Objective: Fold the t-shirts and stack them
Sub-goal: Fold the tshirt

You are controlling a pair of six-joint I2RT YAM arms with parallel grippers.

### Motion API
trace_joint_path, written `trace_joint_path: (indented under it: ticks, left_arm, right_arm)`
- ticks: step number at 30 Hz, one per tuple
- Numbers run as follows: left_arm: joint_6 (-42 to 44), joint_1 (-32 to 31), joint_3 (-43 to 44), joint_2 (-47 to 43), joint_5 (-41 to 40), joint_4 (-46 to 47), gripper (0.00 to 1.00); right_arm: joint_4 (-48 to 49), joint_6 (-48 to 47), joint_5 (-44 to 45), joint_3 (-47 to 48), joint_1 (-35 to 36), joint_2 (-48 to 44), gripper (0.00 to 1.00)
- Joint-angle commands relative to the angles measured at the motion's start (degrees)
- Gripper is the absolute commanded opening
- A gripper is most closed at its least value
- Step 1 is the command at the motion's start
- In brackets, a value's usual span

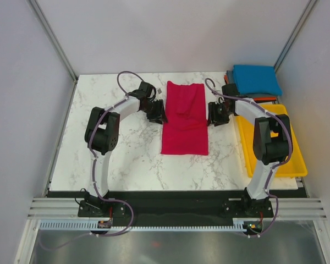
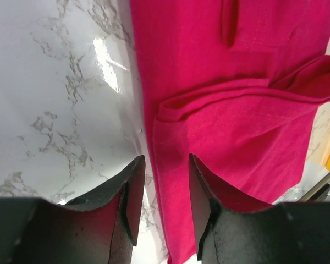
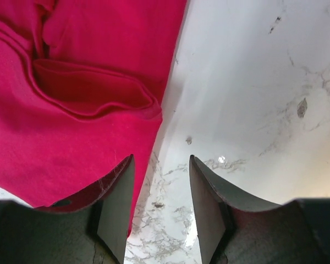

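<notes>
A crimson-red t-shirt lies on the marble table, folded lengthwise into a long strip with its sleeves tucked in. The same red t-shirt fills the right of the left wrist view and, as the red t-shirt, the left of the right wrist view. My left gripper hovers at the strip's left edge, open, nothing between its fingers. My right gripper hovers at the right edge, also open and empty. A folded bright blue t-shirt lies on a stack at the back right, with an orange edge peeking out below it.
A yellow plastic tray sits along the table's right side, under the right arm. White walls and metal frame posts enclose the table. Black rails run along the near edge by the arm bases.
</notes>
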Motion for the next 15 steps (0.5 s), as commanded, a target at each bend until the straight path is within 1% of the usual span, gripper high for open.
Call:
trace_joint_path:
  ticks: [1, 6, 9, 10, 12, 13, 14, 15]
  left_arm:
    - [4.7, -0.1, 3.8, 1.1, 0.7, -0.5, 0.46]
    - [5.1, 0.0, 5.6, 3.2, 0.7, -0.5, 0.45]
    - [4.4, 0.5, 6.2, 3.9, 0.4, -0.5, 0.38]
    - [4.1, 0.6, 6.5, 4.3, 0.6, -0.5, 0.31]
    - [3.6, 0.9, 6.8, 4.6, 0.7, -0.4, 0.26]
    - [3.2, 1.1, 7.1, 5.2, 0.7, -0.4, 0.19]
    - [2.9, 1.3, 7.3, 5.4, 1.0, -0.5, 0.17]
    - [2.6, 1.5, 7.3, 5.7, 2.0, -0.4, 0.16]
  right_arm:
    - [2.2, -3.8, -4.6, 2.8, -0.7, 2.1, 0.52]
    - [3.7, -4.6, -7.9, 4.4, -0.9, 5.5, 0.52]
    - [4.4, -4.9, -9.0, 6.2, -0.9, 7.1, 0.51]
    - [4.4, -4.9, -8.5, 7.2, -1.0, 7.6, 0.50]
    - [4.5, -4.7, -8.2, 8.0, -1.3, 9.4, 0.47]
    - [4.4, -4.4, -7.9, 8.7, -1.7, 10.0, 0.40]
    - [4.5, -4.0, -7.9, 8.9, -2.0, 11.1, 0.36]
    - [4.6, -3.8, -7.9, 9.4, -2.2, 11.8, 0.26]
